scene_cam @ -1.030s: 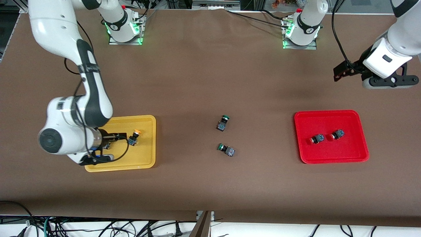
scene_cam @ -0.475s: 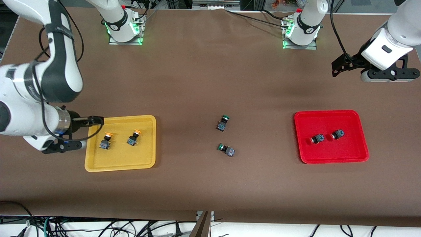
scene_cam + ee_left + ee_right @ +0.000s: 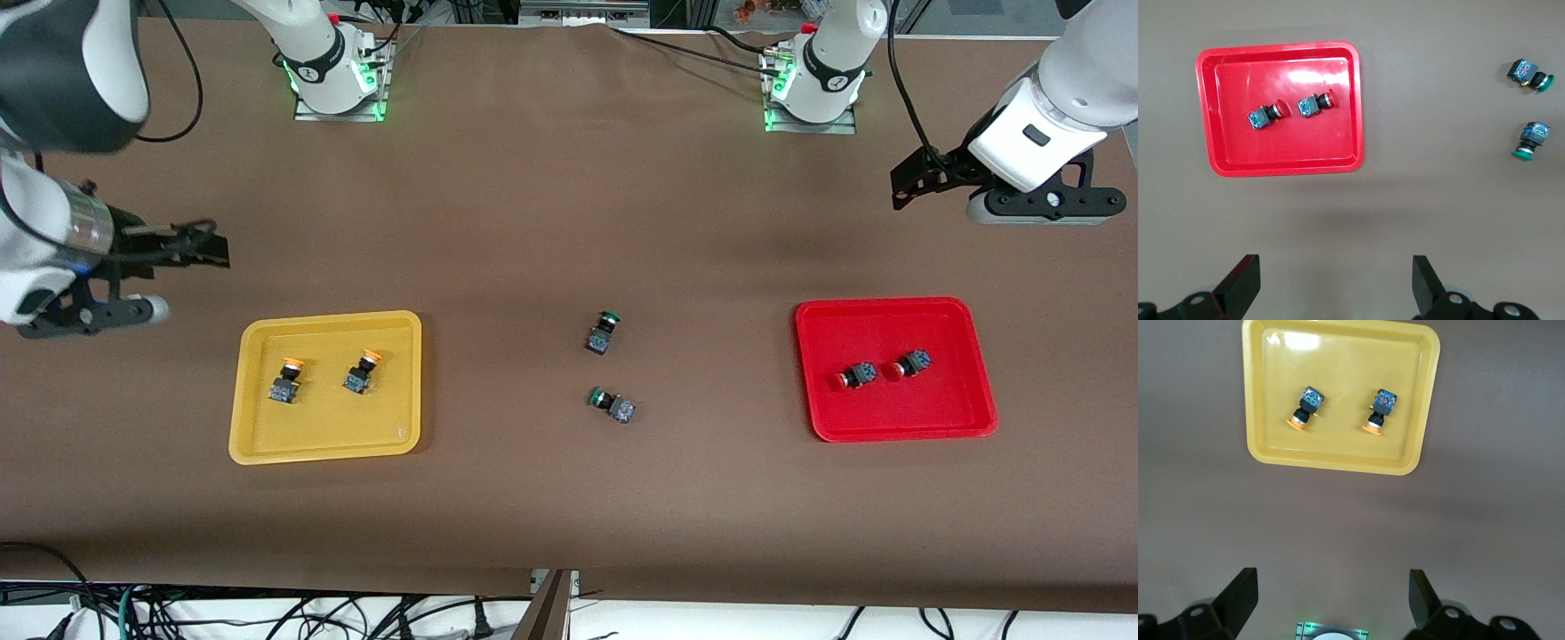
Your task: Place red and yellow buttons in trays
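Observation:
The yellow tray (image 3: 325, 447) holds two yellow buttons (image 3: 286, 380) (image 3: 361, 372), lying side by side; the right wrist view shows the tray (image 3: 1331, 463) and both buttons (image 3: 1305, 408) (image 3: 1379, 410). The red tray (image 3: 898, 308) holds two red buttons (image 3: 853, 377) (image 3: 907, 365); the left wrist view shows the tray (image 3: 1281, 165) and both (image 3: 1265, 115) (image 3: 1315, 103). My right gripper (image 3: 213, 247) (image 3: 1331, 597) is open and empty, high over bare table beside the yellow tray. My left gripper (image 3: 911, 178) (image 3: 1335, 283) is open and empty, high over bare table beside the red tray.
Two green-capped buttons (image 3: 603, 331) (image 3: 613, 404) lie on the brown table between the trays; the left wrist view also shows them (image 3: 1530, 73) (image 3: 1531, 140). The arm bases (image 3: 336, 71) (image 3: 813, 80) stand along the table's edge farthest from the front camera.
My right gripper has lifted off the yellow tray and drawn back toward the right arm's end, leaving a second yellow button in the tray. My left gripper shifted slightly.

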Available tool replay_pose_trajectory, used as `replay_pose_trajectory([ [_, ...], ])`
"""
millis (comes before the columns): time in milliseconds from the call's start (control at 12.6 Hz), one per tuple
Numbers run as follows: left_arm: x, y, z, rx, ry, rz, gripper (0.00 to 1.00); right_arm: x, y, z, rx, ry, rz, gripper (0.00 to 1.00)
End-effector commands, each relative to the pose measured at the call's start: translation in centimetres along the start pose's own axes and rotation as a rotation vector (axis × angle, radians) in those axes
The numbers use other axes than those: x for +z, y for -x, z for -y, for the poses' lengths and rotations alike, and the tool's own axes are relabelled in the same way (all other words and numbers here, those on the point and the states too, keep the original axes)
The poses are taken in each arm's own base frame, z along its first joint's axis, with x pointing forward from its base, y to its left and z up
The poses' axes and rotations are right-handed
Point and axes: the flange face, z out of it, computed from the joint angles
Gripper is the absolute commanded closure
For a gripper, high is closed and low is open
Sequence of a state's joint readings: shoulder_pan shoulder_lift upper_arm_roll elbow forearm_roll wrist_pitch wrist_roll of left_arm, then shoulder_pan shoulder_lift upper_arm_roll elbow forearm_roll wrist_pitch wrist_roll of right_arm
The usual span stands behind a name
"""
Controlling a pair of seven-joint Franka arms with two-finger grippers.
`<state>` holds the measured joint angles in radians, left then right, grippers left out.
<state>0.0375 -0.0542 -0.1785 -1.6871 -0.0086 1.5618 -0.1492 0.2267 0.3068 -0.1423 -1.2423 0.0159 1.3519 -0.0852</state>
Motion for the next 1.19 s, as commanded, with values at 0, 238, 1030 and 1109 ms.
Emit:
replay_pose_trajectory([
  [0,-0.6,-0.6,-0.3,0.0,0.027,-0.006,0.0,-4.8,4.8,-0.5,-0.008,-0.008,-0.106,0.0],
  [238,-0.6,-0.6,-0.2,-0.002,0.027,-0.006,0.0,-5.2,8.2,0.0,-0.02,-0.006,-0.076,0.0],
  [1030,-0.6,-0.6,-0.1,-0.001,0.028,0.0,0.0,-5.3,10.3,-0.6,0.064,0.012,0.007,0.0],
  [1109,-0.6,-0.6,0.0,-0.003,0.028,0.0,0.0,-5.0,9.9,-0.7,0.059,0.005,0.013,0.0],
])
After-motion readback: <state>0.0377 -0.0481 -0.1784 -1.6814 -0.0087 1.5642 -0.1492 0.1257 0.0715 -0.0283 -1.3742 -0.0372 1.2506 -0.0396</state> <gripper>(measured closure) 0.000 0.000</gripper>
